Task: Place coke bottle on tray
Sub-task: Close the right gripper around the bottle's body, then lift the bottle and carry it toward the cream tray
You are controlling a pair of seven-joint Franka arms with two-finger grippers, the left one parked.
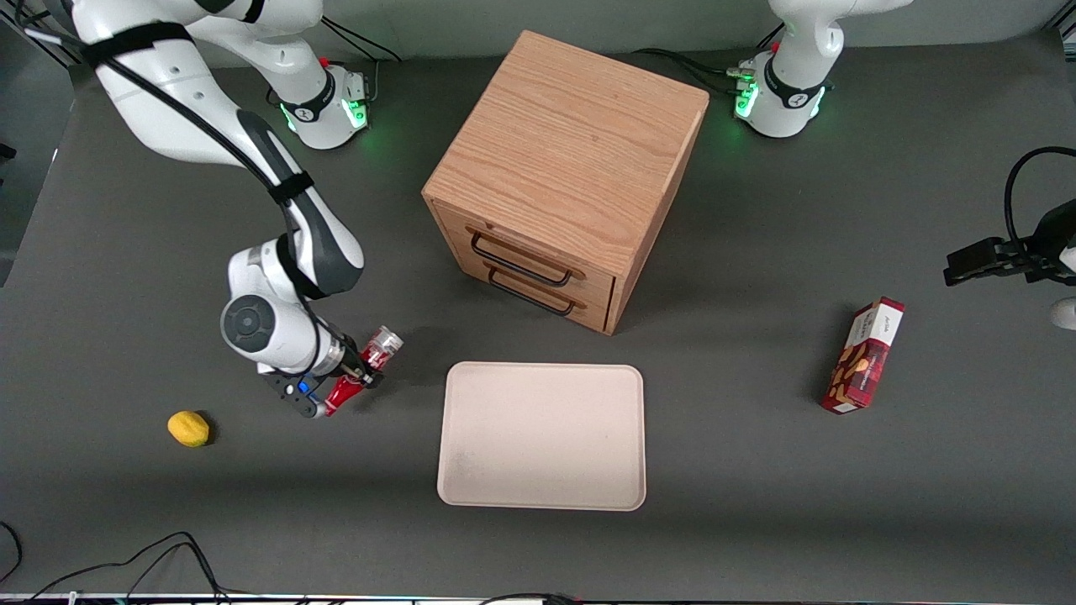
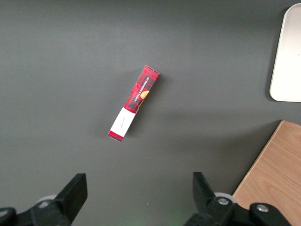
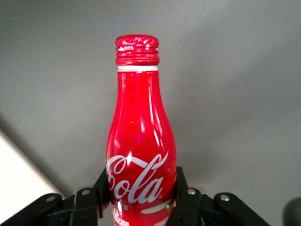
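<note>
Claw [image 1: 360, 375]: lower left of your front view, clamped on the bottle [image 1: 363, 370], lifted sideways for carrying.
Tray [image 1: 471, 491]: lower centre, waiting beside it.

Grey table [image 1: 756, 521] — tray [image 1: 542, 435], cabinet [image 1: 565, 181], lemon [image 1: 188, 428], box [image 1: 863, 355]

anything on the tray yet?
Nothing: the tray shows bare cream surface. The coke bottle is beside it, toward the working arm's end, clamped in the gripper. Whatever lies beneath the tray is covered.

One bottle [image 1: 363, 372]; one tray [image 1: 542, 435]
</note>
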